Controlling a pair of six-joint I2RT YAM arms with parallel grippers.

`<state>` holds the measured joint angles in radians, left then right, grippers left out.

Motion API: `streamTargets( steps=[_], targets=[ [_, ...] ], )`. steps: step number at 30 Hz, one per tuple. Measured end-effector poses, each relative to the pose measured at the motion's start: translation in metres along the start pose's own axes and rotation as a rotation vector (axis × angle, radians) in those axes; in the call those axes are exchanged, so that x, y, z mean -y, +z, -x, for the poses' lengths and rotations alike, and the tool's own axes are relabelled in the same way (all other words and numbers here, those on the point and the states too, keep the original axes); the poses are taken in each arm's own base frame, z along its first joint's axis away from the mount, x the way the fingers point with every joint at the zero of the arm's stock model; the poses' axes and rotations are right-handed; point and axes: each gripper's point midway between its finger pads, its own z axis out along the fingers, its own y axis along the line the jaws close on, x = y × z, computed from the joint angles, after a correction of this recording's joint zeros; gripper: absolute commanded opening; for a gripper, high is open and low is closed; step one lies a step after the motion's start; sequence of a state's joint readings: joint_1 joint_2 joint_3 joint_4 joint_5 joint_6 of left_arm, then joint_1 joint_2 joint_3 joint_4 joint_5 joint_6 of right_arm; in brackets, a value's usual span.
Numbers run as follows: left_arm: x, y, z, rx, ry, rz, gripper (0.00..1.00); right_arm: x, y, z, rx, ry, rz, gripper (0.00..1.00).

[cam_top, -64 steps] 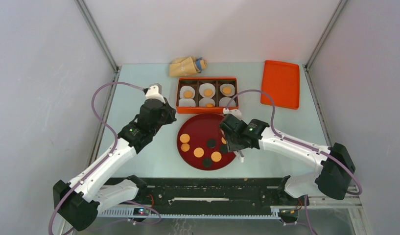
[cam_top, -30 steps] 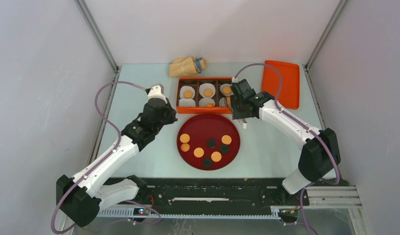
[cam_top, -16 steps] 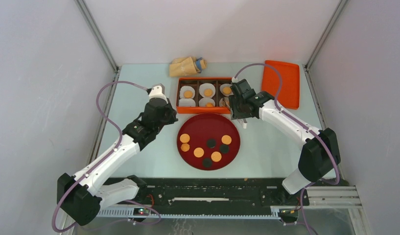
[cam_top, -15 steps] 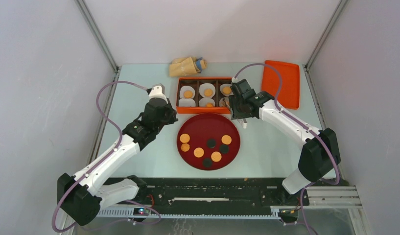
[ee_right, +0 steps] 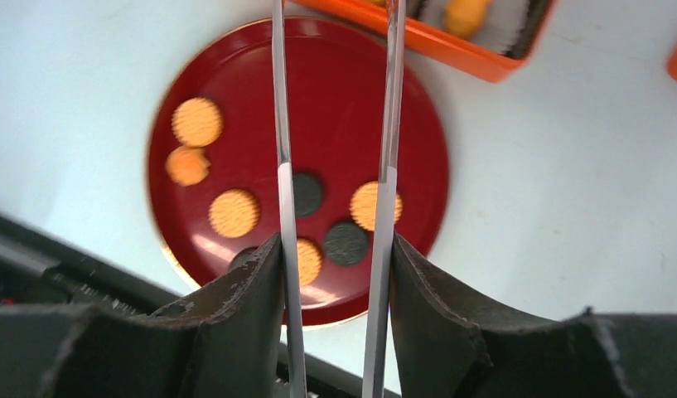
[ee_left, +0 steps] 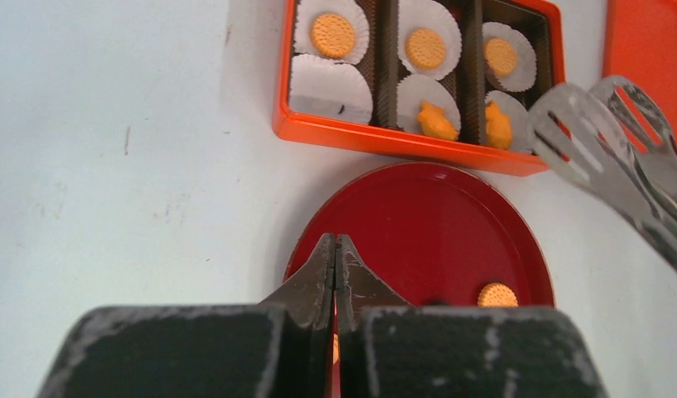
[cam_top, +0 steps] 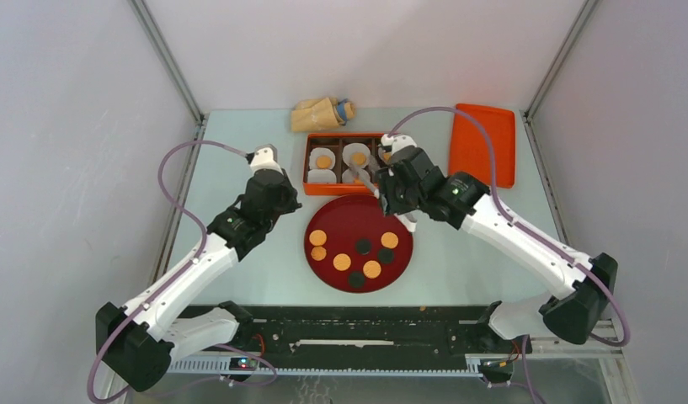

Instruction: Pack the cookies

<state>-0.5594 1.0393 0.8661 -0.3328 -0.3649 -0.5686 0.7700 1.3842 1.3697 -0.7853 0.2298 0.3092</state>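
From above, the red plate (cam_top: 349, 220) sits on the bench (cam_top: 273, 269) just in front of the orange box (cam_top: 307, 164). It carries four round orange-tan cookies (cam_top: 342, 262), one smaller, lumpy orange one and three dark discs (cam_top: 364, 246). One orange tray (cam_top: 483, 143) lies at the far right, and one tan bag (cam_top: 319, 115) lies behind the box.

The left wrist view shows six white paper liners (ee_left: 331, 79), one per compartment. Three round cookies fill the far row. Two brighter, lumpy ones lie in the near row's middle and right liners, each lengthwise roughly near-to-far. The near-left liner is empty. The left end effector (ee_left: 335, 274) is pressed tip to tip with nothing in it, beside the plate's far-left rim. Metal tongs (ee_left: 608, 149) reach in from the right.

In the right wrist view, the right end effector (ee_right: 335, 282) clamps the tongs' two arms from outside. The arms stand apart with nothing between them, reaching across the plate toward the box. The plate's cookies lie flat, face up, with dotted surfaces — all are round but one, which is small and lumpy. One dark disc is half hidden by a finger.
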Motion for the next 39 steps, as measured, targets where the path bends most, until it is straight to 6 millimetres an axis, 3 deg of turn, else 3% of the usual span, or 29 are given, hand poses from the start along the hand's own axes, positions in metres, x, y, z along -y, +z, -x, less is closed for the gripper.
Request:
streamTargets(
  steps=[4, 6, 10, 14, 26, 29, 35, 39],
  targets=[
    [-0.015, 0.001, 0.002, -0.003, -0.023, 0.049, 0.01, -0.045, -0.02, -0.013, 0.002, -0.073, 0.103, 0.52],
    [-0.025, 0.002, 0.006, 0.003, -0.051, 0.074, 0.01, -0.066, -0.02, -0.03, -0.035, -0.118, 0.139, 0.52],
    [-0.033, -0.001, 0.011, 0.013, -0.074, 0.094, 0.01, -0.09, -0.012, -0.073, -0.143, -0.202, 0.153, 0.51],
    [-0.032, -0.004, 0.012, 0.014, -0.077, 0.085, 0.01, -0.096, -0.013, -0.114, -0.242, -0.263, 0.146, 0.51],
    [-0.023, -0.011, 0.012, 0.001, -0.116, 0.031, 0.01, -0.095, -0.024, -0.197, -0.395, -0.303, 0.119, 0.52],
    [-0.021, -0.014, 0.014, 0.007, -0.123, 0.018, 0.01, -0.094, -0.025, -0.202, -0.404, -0.293, 0.112, 0.49],
    [-0.018, -0.018, 0.016, 0.012, -0.134, 0.002, 0.01, -0.099, -0.024, -0.201, -0.392, -0.27, 0.12, 0.3],
    [-0.018, -0.019, 0.017, 0.016, -0.135, 0.0, 0.01, -0.095, -0.023, -0.19, -0.372, -0.264, 0.1, 0.26]
  ],
)
